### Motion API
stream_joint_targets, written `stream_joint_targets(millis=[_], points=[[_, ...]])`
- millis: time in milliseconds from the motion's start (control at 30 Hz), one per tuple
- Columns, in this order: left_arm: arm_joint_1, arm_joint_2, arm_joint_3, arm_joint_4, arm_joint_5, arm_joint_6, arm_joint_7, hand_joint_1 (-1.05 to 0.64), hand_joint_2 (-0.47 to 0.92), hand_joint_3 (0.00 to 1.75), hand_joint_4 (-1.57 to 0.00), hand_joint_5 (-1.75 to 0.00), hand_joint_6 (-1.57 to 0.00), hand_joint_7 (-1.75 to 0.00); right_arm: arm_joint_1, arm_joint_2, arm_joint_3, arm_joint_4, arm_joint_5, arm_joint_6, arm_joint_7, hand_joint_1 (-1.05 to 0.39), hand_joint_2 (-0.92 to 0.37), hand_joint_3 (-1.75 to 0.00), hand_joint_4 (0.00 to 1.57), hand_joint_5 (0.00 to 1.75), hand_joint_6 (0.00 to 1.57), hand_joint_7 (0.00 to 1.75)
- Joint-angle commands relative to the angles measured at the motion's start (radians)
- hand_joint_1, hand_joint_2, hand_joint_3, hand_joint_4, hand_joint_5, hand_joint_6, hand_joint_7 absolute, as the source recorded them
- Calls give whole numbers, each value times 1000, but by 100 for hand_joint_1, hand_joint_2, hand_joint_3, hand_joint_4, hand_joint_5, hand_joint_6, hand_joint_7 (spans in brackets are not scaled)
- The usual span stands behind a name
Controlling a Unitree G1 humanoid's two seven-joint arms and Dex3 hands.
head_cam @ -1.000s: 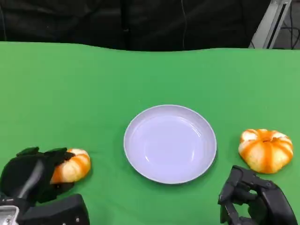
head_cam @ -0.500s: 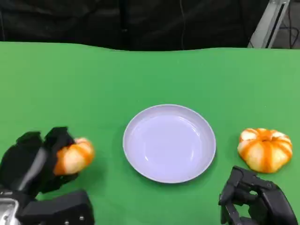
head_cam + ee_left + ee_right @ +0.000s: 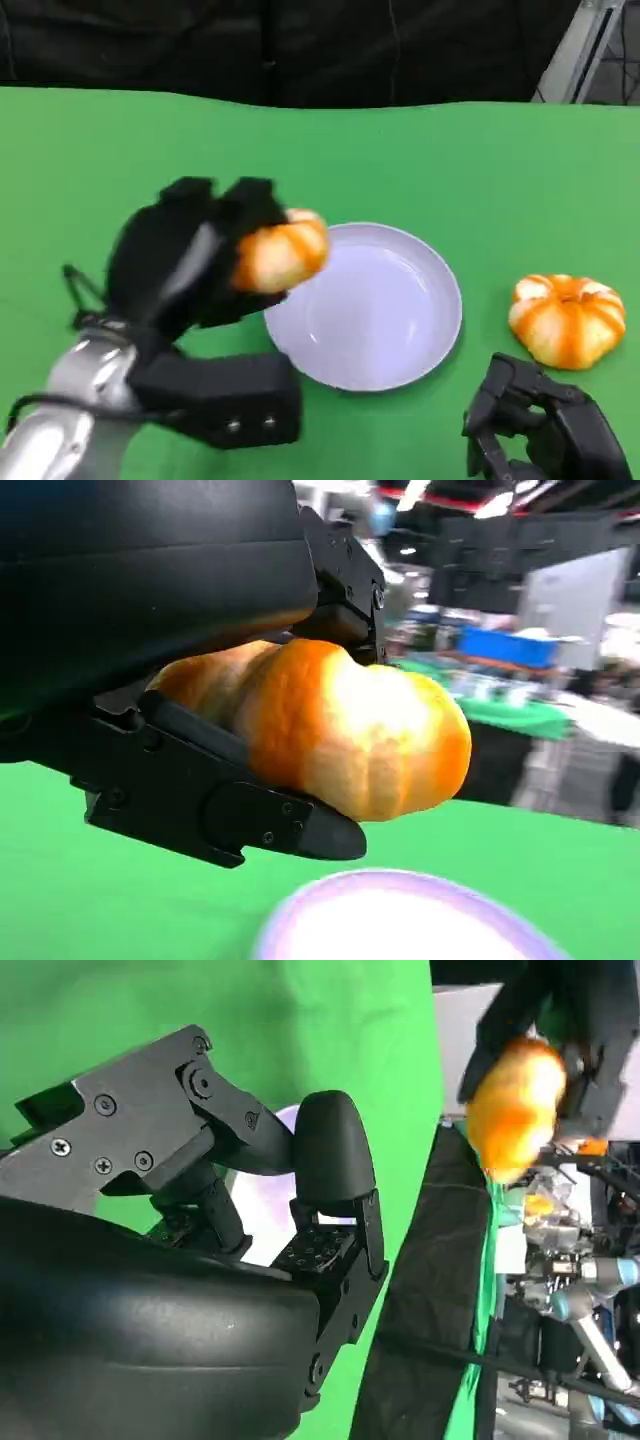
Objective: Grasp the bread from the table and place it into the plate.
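My left hand (image 3: 190, 255) holds an orange-glazed bread roll (image 3: 281, 252) in the air over the left rim of the pale lilac plate (image 3: 400, 345). In the left wrist view the bread roll (image 3: 340, 725) sits clamped between the black fingers (image 3: 220, 815), with the plate (image 3: 400, 920) blurred just below. A second striped bread roll (image 3: 567, 319) lies on the green cloth right of the plate. My right hand (image 3: 535, 430) rests low at the front right, near that roll, fingers curled with nothing in them. The right wrist view shows the held bread roll (image 3: 515, 1105) far off.
The green tablecloth (image 3: 300, 160) runs back to a dark curtain. A metal stand leg (image 3: 580, 45) rises at the far right corner.
My left hand has lifted the bread roll off the cloth and carried it up and to the right, from the front left to the plate's left rim. The right hand stayed put.
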Motion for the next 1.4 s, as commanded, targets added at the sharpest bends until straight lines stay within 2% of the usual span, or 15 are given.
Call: stream_joint_targets(millis=[33,267,467,633,667,733,800,833,867,900,967,1033,1200,1333,1400], points=[[-102,-30,-47,142,15,-42,20,-12,88,31,-65,-175,-56,-175,13,-5,-5,-9,4,-10,-6,-13,-63,-109,79,175,75,153],[-162,-65,-76,264,21,-69,60,-11,88,31,-65,-175,-57,-175,17,-3,-3,-15,4,-4,-9,-12,-63,-109,80,175,75,154],[-255,-155,-151,545,43,-88,149,-5,88,31,-60,-175,-51,-175,23,-2,0,-21,5,-3,-8,-13,-63,-107,79,175,75,151],[-285,-167,-171,626,39,-110,188,-5,88,29,-59,-175,-49,-175,26,-2,1,-27,2,1,-11,-13,-64,-106,79,175,75,151],[-289,-168,-189,663,39,-139,181,-6,88,28,-58,-173,-51,-170,28,-1,2,-27,1,-2,-12,-13,-64,-106,79,175,75,151],[-297,-170,-213,716,38,-178,176,-10,91,17,-57,-164,-62,-145,30,-1,3,-27,0,-6,-12,-13,-65,-105,78,175,75,151],[-305,-170,-221,740,35,-194,182,-11,92,13,-57,-162,-65,-138,31,-1,4,-27,0,-7,-13,-13,-65,-105,78,175,75,152],[-309,-157,-239,744,34,-198,120,-20,92,18,-46,-144,-57,-123,30,-2,4,-27,-5,-8,-16,-13,-65,-105,78,175,75,152],[-310,-148,-252,745,33,-200,72,-42,92,29,-33,-87,-49,-74,29,-2,4,-27,-8,-8,-18,-12,-65,-104,78,175,75,152],[-311,-141,-261,743,32,-201,38,-56,92,36,-30,-43,-49,-34,29,-2,4,-27,-11,-8,-20,-12,-65,-104,78,175,75,152],[-304,-128,-275,729,45,-193,14,-75,92,49,-13,-14,-40,-10,29,-2,6,-28,-14,-7,-23,-12,-65,-103,78,175,75,152],[-302,-116,-292,715,64,-179,4,-89,92,63,-3,-3,-29,-3,29,-2,7,-31,-15,-2,-23,-13,-66,-102,78,175,74,152],[-297,-100,-312,686,81,-157,-21,-101,92,79,0,0,-11,0,26,-1,6,-28,-5,0,-19,-13,-67,-100,78,175,75,152],[-295,-97,-317,675,80,-149,-27,-103,92,81,0,0,-8,0,26,-1,6,-27,-4,0,-18,-13,-67,-100,78,175,75,152],[-282,-84,-305,640,64,-152,-39,-105,92,83,0,0,-1,0,22,-3,3,-22,-3,-1,-17,-13,-67,-100,78,175,75,153]])
